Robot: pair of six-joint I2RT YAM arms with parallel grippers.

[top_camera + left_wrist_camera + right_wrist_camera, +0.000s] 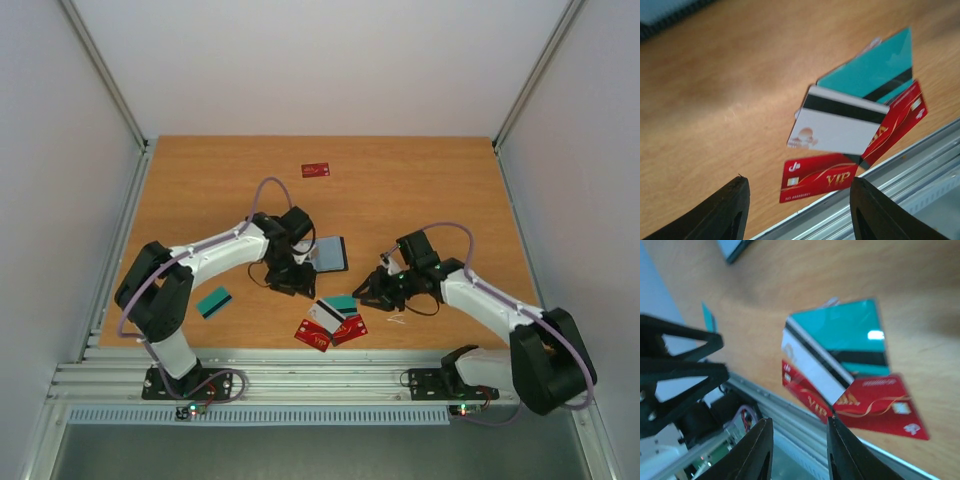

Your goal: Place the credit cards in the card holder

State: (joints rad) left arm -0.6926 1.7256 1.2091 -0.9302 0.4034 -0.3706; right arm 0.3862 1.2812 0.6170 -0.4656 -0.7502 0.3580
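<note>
A pile of credit cards lies near the table's front edge: a teal card with a dark stripe (341,303), a white card (325,315) and two red cards (312,335) (349,329). In the left wrist view they show as teal (875,65), white (837,125), red VIP (817,177) and red (900,117). The card holder (331,253) lies open, pale bluish inside. My left gripper (300,287) (797,210) is open and empty, between holder and pile. My right gripper (364,293) (797,450) is open and empty, just right of the pile (840,355).
A lone teal card (213,301) lies at the front left, and a red card (316,169) at the far middle. The metal rail (300,365) runs along the front edge close to the pile. The left arm (675,370) fills the left of the right wrist view.
</note>
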